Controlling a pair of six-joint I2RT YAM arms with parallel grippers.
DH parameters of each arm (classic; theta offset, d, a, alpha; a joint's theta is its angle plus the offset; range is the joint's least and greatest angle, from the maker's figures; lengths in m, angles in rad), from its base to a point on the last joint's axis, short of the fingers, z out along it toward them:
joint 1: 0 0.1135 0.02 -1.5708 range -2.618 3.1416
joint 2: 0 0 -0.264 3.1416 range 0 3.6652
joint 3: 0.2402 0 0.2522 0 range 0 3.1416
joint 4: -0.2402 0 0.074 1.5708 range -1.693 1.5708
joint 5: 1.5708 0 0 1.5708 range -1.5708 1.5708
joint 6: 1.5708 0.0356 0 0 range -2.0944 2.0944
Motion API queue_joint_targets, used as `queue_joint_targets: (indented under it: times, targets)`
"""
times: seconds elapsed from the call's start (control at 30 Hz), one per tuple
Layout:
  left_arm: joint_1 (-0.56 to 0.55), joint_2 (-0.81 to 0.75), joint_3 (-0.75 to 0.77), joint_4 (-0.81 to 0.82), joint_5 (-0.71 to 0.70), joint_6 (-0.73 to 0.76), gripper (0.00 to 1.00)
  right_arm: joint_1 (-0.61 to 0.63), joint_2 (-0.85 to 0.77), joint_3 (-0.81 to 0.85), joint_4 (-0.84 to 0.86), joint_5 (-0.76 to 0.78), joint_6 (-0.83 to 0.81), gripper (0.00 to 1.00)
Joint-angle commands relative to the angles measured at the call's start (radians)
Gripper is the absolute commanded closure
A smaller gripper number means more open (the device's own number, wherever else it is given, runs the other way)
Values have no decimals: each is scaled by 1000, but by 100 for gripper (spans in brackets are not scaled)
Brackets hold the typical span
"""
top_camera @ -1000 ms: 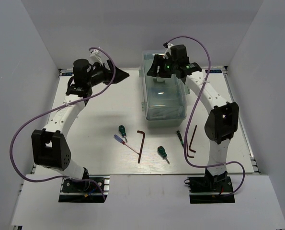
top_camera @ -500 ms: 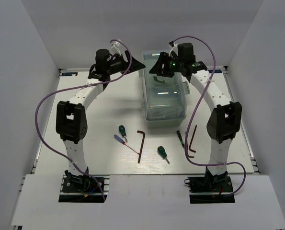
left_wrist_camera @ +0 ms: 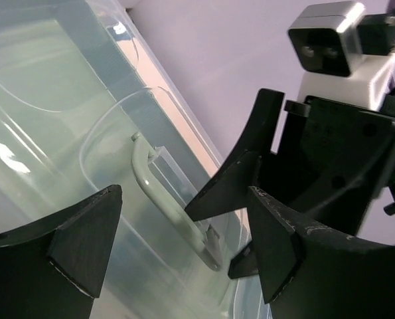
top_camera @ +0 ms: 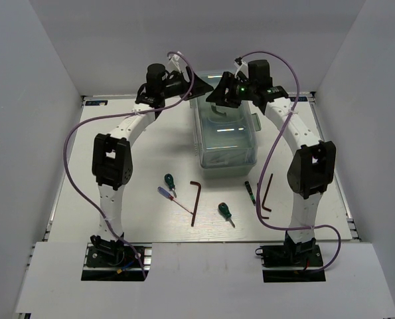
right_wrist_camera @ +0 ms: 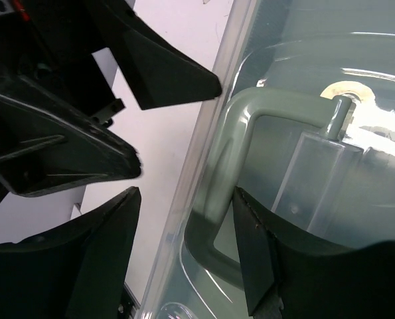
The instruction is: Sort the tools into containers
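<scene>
Screwdrivers [top_camera: 224, 211] and hex keys [top_camera: 196, 199] lie loose along the table's [top_camera: 131, 159] near edge, none sorted. Toolbox [top_camera: 227, 143] sits closed toward the far edge, centre. Left gripper [left_wrist_camera: 182, 196] is wide open and empty beside the handle [right_wrist_camera: 250, 106] at the box's far end. Right gripper [right_wrist_camera: 185, 194] is open astride the handle corner, no grip evident. Step looks like opening the lid [left_wrist_camera: 44, 100]; next needs a firm hold, then a lift. No legible writing.
</scene>
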Motion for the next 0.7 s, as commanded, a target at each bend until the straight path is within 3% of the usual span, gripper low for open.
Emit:
queue_joint_targets:
  times: [0.0, 0.2, 0.3, 0.43, 0.67]
  targets:
    - [-18, 19, 75, -64, 23, -17, 14, 10, -69, -6, 66, -90, 32, 37]
    - [-36, 88, 145, -147, 56, -27, 14, 1, -68, -9, 79, -99, 35, 37]
    - [-45, 100, 160, -147, 65, -45, 14, 1, -86, -24, 83, -119, 23, 30]
    - [-45, 123, 197, -231, 74, -36, 16, -19, -156, -72, 62, -116, -89, 26]
    - [-54, 123, 197, -361, 74, 18, 18, -132, -373, -305, -42, -44, -311, 24]
